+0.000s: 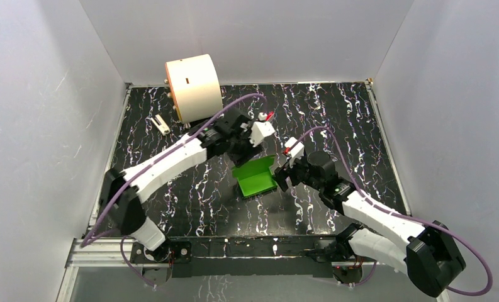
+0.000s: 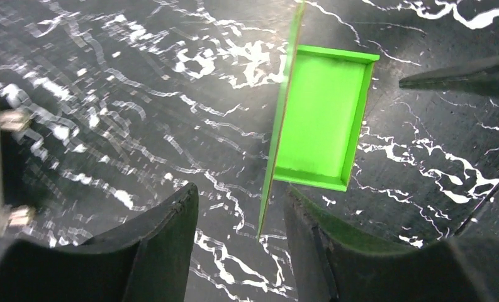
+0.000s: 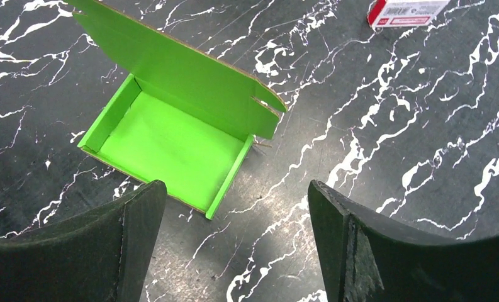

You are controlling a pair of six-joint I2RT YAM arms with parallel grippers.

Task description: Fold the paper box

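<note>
The bright green paper box [image 1: 255,180] lies open on the dark marbled table, a shallow tray [image 2: 319,119] with its lid [image 3: 184,82] standing up along one long side. My left gripper [image 2: 241,214] is just behind the box, and its jaws are open. The lid's near edge [image 2: 278,145] runs between the fingers without touching them. My right gripper [image 3: 235,189] is open at the box's right side, with the tray's near corner and bare table showing between its fingers. Its left finger [image 3: 130,233] sits just off the tray's near corner. In the top view both grippers [image 1: 252,154] [image 1: 281,177] flank the box.
A large cream cylinder [image 1: 193,87] lies at the back left. A small pale object [image 1: 161,124] is on the table near it. A small red-and-white carton [image 3: 404,11] lies beyond the box in the right wrist view. White walls surround the table.
</note>
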